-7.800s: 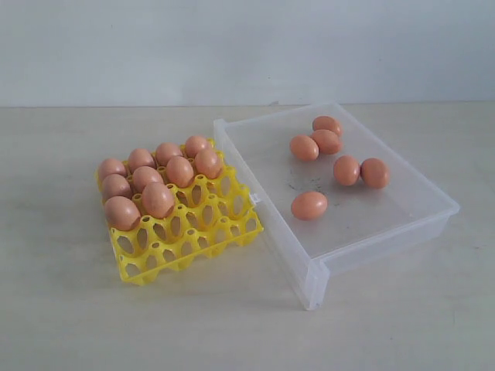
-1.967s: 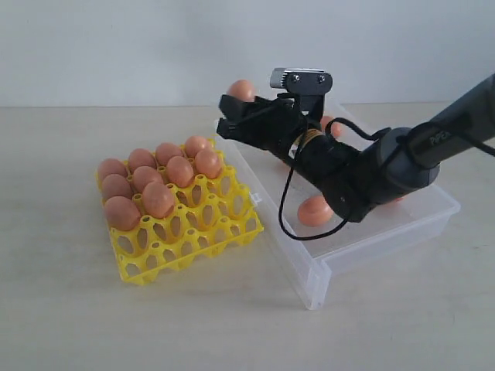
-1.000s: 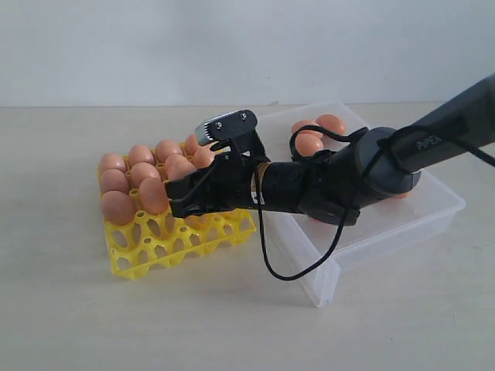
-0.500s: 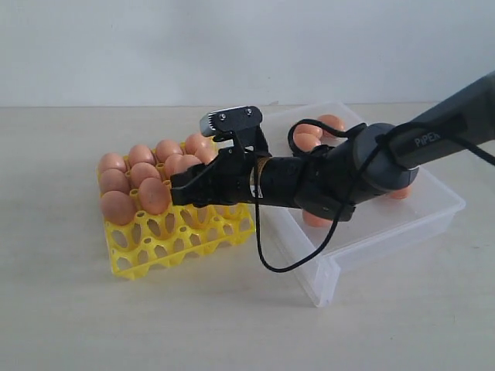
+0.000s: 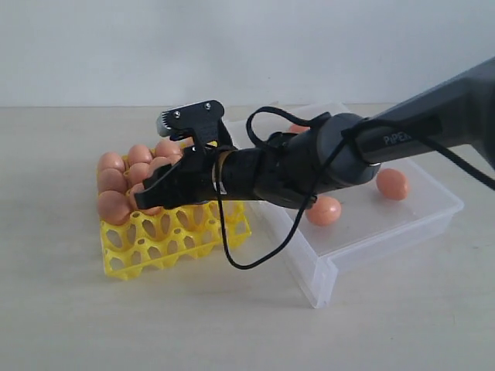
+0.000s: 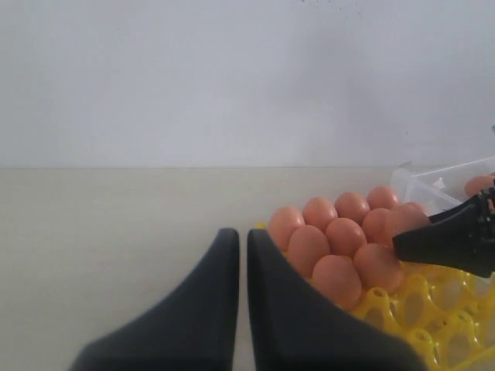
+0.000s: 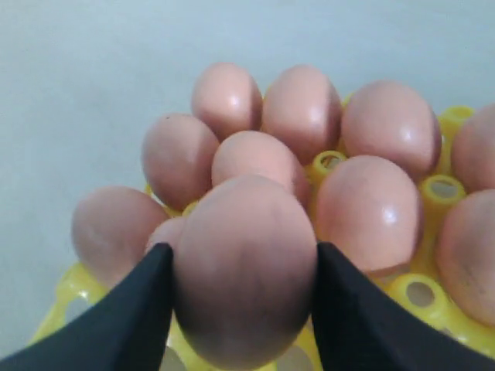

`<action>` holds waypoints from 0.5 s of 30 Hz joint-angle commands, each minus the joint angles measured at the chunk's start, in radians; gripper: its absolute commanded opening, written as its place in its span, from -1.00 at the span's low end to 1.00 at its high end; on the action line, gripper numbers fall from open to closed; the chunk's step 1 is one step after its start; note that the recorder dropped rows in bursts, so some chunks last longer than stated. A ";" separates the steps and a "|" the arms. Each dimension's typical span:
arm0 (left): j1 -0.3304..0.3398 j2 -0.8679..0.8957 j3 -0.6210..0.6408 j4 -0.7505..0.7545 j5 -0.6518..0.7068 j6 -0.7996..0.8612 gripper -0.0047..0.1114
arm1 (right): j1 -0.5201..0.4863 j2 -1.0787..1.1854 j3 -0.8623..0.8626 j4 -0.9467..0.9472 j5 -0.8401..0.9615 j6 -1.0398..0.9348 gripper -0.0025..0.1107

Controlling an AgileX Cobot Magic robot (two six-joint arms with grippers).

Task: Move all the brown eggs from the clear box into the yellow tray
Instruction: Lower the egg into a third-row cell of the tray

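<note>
a pale beige tabletop runs back to a plain whitish wall. the right gripper is clamped on a brown egg, one black finger on each side. it holds the egg low over the yellow tray, right beside the seated eggs that fill the tray's far cells. whether it touches a cup i cannot tell. the dark arm reaches across from the clear box, which lies just right of the tray. two loose eggs show plainly in the box, and another is half hidden behind the arm. the left gripper faces the tray from over the tabletop, its fingers drawn together on nothing.
</note>
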 commanded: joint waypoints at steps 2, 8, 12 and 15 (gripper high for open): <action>-0.007 0.003 0.004 -0.005 -0.012 0.005 -0.85 | 0.011 -0.006 -0.043 0.005 0.131 0.016 -0.96; -0.007 0.003 0.004 -0.005 -0.012 0.005 -0.85 | 0.018 -0.006 -0.041 0.005 0.197 0.016 -0.96; -0.007 0.003 0.004 -0.005 -0.012 0.005 -0.85 | 0.022 -0.006 -0.041 0.005 0.229 0.026 -0.96; -0.007 0.003 0.004 -0.005 -0.012 0.005 -0.85 | 0.022 -0.006 -0.041 0.005 0.235 0.027 -0.96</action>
